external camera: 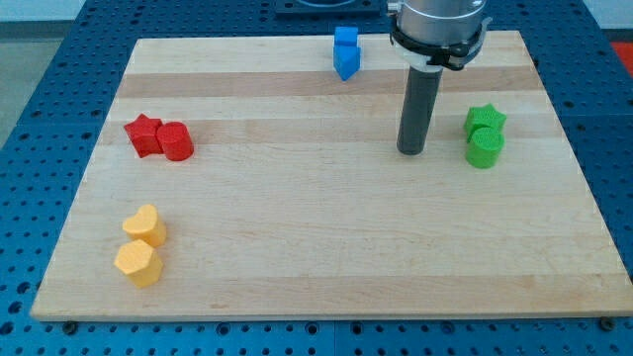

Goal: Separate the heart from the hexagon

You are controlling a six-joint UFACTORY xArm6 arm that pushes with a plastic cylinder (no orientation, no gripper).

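While end effector tip (410, 151) sits upper right, yellow heart (145, 225), yellow hexagon (136, 263) touching, lower left

The yellow heart (145, 225) is lying flat near the board's left edge, toward the bottom-left corner. The yellow hexagon (136, 263) is sitting just below it, touching it, closer to the bottom edge. Both are resting well apart from the right edge.

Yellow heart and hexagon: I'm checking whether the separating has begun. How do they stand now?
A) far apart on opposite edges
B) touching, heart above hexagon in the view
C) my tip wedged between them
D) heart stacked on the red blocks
B: the yellow heart sits right against the yellow hexagon, while my tip is far off near the green blocks.
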